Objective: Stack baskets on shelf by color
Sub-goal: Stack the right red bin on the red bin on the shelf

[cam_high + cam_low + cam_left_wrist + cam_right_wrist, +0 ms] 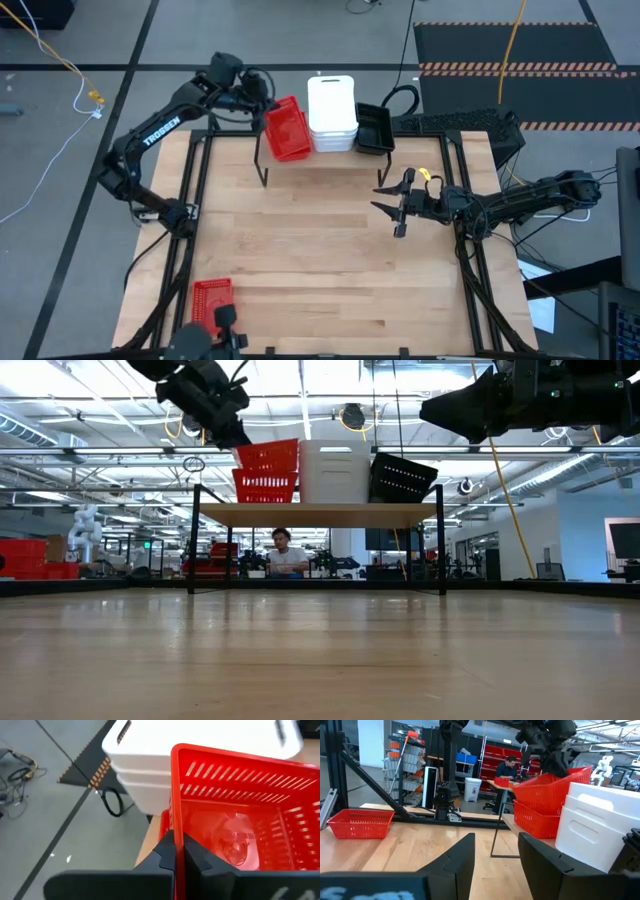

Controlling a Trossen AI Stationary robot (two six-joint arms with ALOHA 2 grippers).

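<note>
The upper red basket [285,125] sits tilted in the red stack at the left end of the shelf [320,165], its rim pinched by the left end effector [176,854], which is clenched on the basket's back short wall. The basket lies to the right of those fingers in the left wrist view, its long axis running away from the arm toward the shelf's front edge; it is canted over the red basket beneath and looks not yet seated, so the coming move is likely a push down and in. Touching it on the right is the white stack [332,112], then a black basket [374,128], tipped. All baskets appear empty. One red basket [211,298] rests alone at the desk's [320,260] near-left corner, closer to the left arm. The right end effector [398,208] hovers released over the desk, in front of the shelf's right end.
</note>
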